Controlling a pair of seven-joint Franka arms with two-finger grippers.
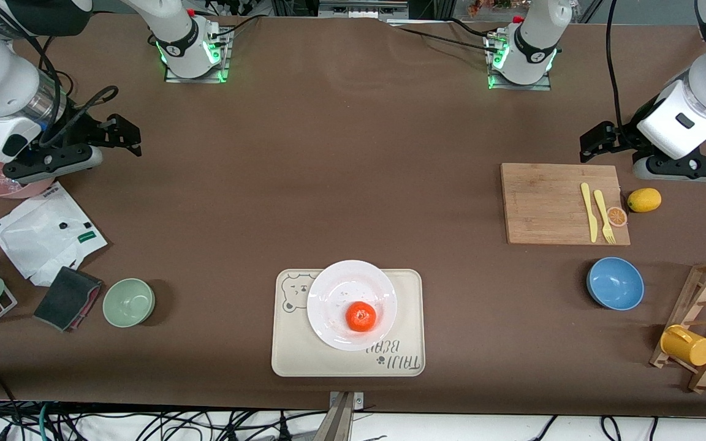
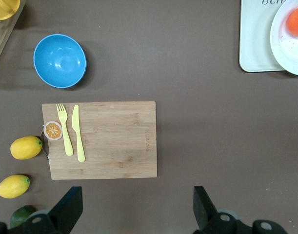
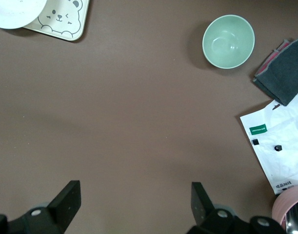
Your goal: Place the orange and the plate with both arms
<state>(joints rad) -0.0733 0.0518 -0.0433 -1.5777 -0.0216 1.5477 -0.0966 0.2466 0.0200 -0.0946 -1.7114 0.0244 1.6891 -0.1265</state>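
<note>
The orange [image 1: 361, 316] lies on the white plate [image 1: 341, 285], which rests on the cream bear tray [image 1: 292, 358] near the table's front edge. My left gripper [image 1: 593, 144] is open and empty, over bare table beside the cutting board at the left arm's end. My right gripper [image 1: 125, 136] is open and empty over bare table at the right arm's end. The left wrist view shows its open gripper [image 2: 137, 209], the orange [image 2: 296, 20] and the plate [image 2: 285, 46]. The right wrist view shows its open gripper [image 3: 135, 207] and the plate's edge [image 3: 17, 9].
A wooden cutting board [image 1: 549, 202] carries a yellow knife, a fork and an orange slice, with a lemon [image 1: 644, 199] beside it. A blue bowl [image 1: 614, 283] and a rack with a yellow mug [image 1: 687, 345] stand nearby. A green bowl [image 1: 129, 302], a white bag [image 1: 46, 236] and a dark cloth [image 1: 68, 298] lie at the right arm's end.
</note>
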